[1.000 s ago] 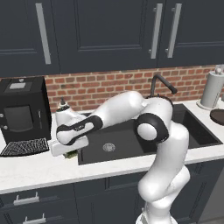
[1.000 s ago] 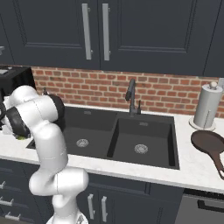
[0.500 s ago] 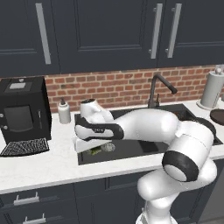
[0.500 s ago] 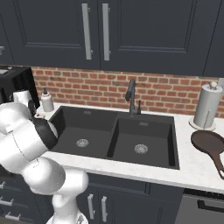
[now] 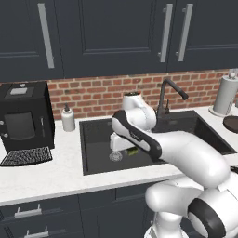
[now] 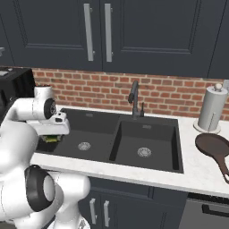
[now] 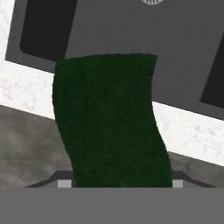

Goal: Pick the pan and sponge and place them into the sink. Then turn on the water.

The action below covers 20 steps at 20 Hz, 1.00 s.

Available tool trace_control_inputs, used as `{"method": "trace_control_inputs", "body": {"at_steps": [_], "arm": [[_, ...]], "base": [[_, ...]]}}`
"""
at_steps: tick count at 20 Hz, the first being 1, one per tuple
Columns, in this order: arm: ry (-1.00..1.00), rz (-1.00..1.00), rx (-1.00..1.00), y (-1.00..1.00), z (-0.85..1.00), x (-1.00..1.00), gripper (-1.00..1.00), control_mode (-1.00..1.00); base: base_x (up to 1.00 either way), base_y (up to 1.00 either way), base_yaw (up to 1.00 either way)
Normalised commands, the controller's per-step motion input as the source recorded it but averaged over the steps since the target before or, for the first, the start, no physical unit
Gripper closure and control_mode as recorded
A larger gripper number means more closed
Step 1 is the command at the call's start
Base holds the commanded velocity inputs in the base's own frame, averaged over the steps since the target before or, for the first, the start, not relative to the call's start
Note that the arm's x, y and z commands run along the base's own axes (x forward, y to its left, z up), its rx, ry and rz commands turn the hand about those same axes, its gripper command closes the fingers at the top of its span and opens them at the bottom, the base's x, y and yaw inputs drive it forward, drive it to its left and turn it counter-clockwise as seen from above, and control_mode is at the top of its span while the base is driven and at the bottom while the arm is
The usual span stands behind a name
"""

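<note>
The jaws [image 5: 132, 151] are clamped on the sponge [image 7: 111, 120], which fills the space between them in the hand view, with its dark green scrub top toward the camera and its long axis running straight out from the jaws. The jaws themselves are mostly hidden behind it, so the grip is a judgement from how the sponge sits. In the left base view a small piece of yellow and green shows just under the hand, over the left basin of the sink [image 5: 95, 132].

The relation that matters now is sponge to basin. Beyond the tip of the sponge the hand view shows the dark floor of the basin and the edge of a silver drain [image 7: 153, 1]. Nearer to the jaws the white tabletop [image 7: 26, 92] crosses the view behind the sponge. So the far end of the sponge seems to be over the basin, while the part close to the jaws may be over the rim. The release probably calls for a little more reach toward the drain.

The pan [image 6: 216, 146] lies well apart from the jaws, on the tabletop past the right basin, just beside the paper towel roll [image 6: 211, 108]. No water comes from the faucet [image 6: 134, 96].
</note>
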Motion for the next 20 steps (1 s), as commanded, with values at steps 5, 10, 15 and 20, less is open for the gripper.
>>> {"method": "trace_control_inputs", "body": {"at_steps": [5, 10, 15, 20], "arm": [[0.10, -0.03, 0.00, -0.99, 0.03, 0.30, 1.00, -1.00], [0.00, 0.00, 0.00, -0.91, 0.00, 0.19, 1.00, -1.00], [0.00, 0.00, 0.00, -0.87, 0.00, 0.00, 1.00, -1.00], [0.00, 0.00, 0.00, -0.65, -0.06, -0.04, 1.00, -1.00]], "base": [[0.00, 0.00, 0.00], [0.00, 0.00, 0.00], [0.00, 0.00, 0.00], [0.00, 0.00, 0.00]]}}
